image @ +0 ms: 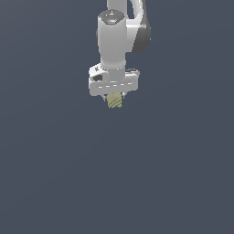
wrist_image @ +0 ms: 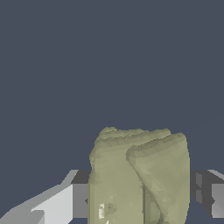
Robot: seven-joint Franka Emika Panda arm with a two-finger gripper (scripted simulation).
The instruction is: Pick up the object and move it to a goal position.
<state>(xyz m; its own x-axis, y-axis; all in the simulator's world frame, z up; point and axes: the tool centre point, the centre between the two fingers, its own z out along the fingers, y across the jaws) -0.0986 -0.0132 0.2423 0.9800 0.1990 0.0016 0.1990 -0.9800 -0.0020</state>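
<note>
Hanging: the white robot arm point(image: 116, 36) descends from the top edge of the exterior view, near its middle, with its end effector point(image: 115, 98) pointing straight down against a plain slate-blue backdrop.
Arm, exterior view's left to right: a pale cylindrical wrist link stands on the left, and a darker grey joint housing bulges out on the right behind it.
Hand block: a wide white bar sits crosswise under the wrist, broader than the thing below it.
Object: the olive-yellow ribbed object point(image: 115, 101) pokes out directly beneath the middle of that bar, its upper part tucked up between the fingers and its lower end hanging free.
Object's place in the scene: it sits in the upper half of the exterior view, near the centre line, with nothing but the flat blue-grey field under it.
Wrist view, one side to the other: a white and grey finger point(wrist_image: 65, 199) meets one flank of the object point(wrist_image: 140, 175), the lumpy, stacked ridges fill the middle, and a dark grey finger pad closes against the other flank.
Grip: the end effector is closed down to the width of the object and has hold of it, fingers touching both sides.
Surface detail: a few tiny pale specks show low on the object in the wrist view.
</note>
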